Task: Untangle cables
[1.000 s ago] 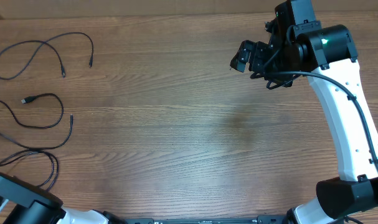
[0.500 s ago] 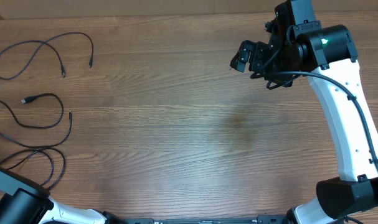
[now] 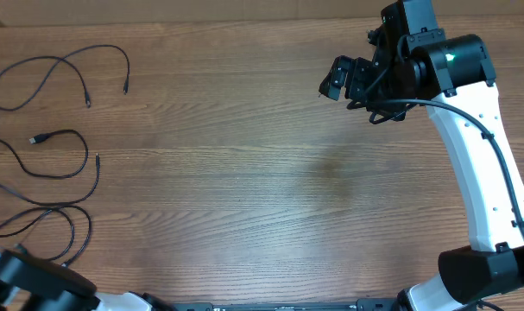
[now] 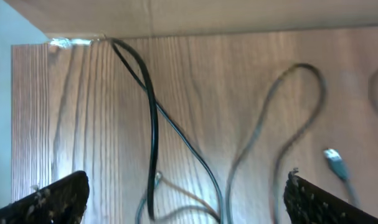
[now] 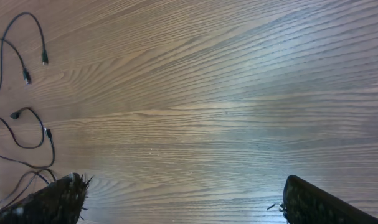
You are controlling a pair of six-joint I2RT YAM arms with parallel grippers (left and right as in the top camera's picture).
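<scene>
Three thin black cables lie apart at the table's left: one curls at the far left, one with a plug end sits in the middle, and one loops near the front. My left gripper hangs open high above the front cables; a black cable and a grey-looking loop with a plug lie between its fingers, none held. Both arms show in the overhead view. My right gripper hovers open at the far right, holding nothing, and it sees the cables far off.
The wooden table ends at a cardboard-coloured wall along the far side. Its left edge lies close to the front cables. The white right arm rises along the right side.
My left gripper has gone from shut to wide open. The front cable's loop has spread a little to the right. The left arm has shifted at the bottom-left corner.
</scene>
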